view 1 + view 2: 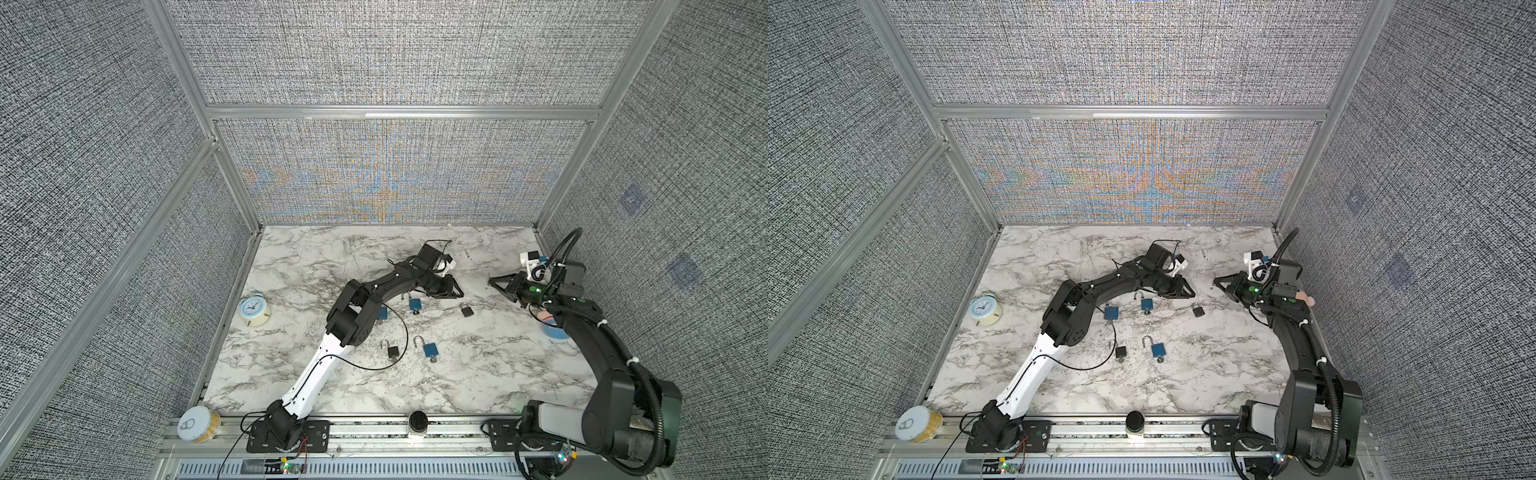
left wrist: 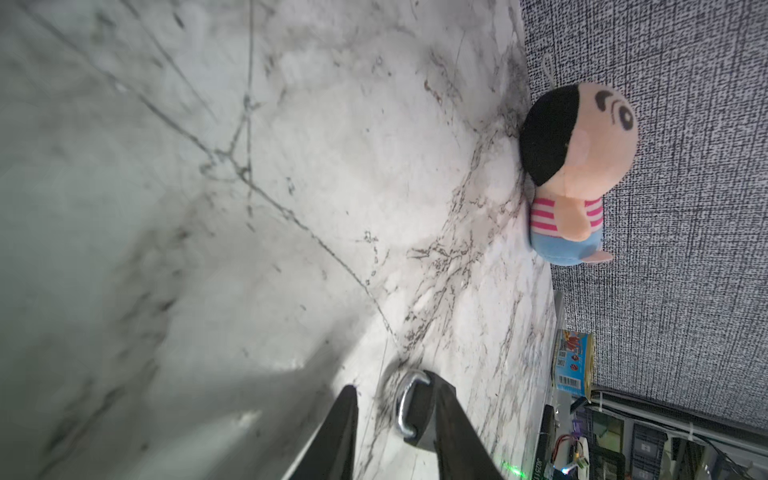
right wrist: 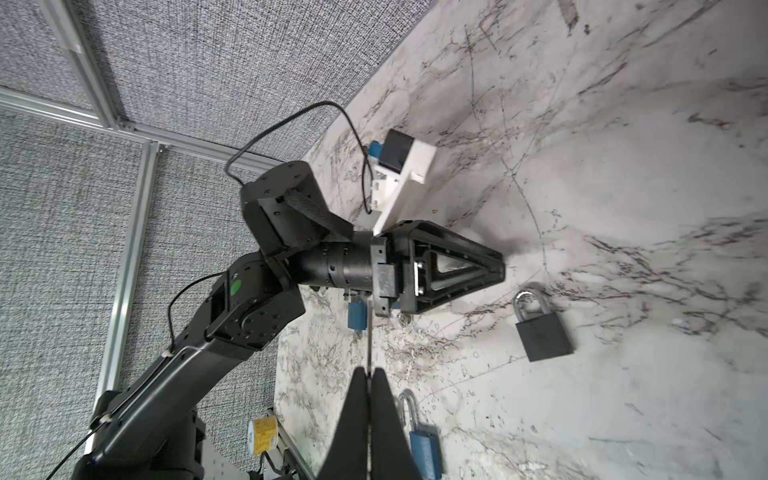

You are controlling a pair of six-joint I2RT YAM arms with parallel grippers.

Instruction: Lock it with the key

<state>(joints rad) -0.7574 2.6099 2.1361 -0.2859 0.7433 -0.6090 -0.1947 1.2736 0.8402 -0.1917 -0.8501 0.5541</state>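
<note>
Left gripper (image 1: 459, 291) was spread — black padlock (image 1: 466, 310) at its 5 o'clock, judged locked. Key (image 3: 368, 332) was pinched by right gripper (image 3: 368, 376) — blue padlock (image 1: 430, 350) should be grasped next.

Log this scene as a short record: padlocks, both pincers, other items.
padlocks: five on the marble table, three blue, two black
left pincer: open, beside one black padlock, apart from it
right pincer: shut on the key
key: thin, sticking out past the fingertips
clutter: alarm clock, pull-tab can, plush doll
</note>
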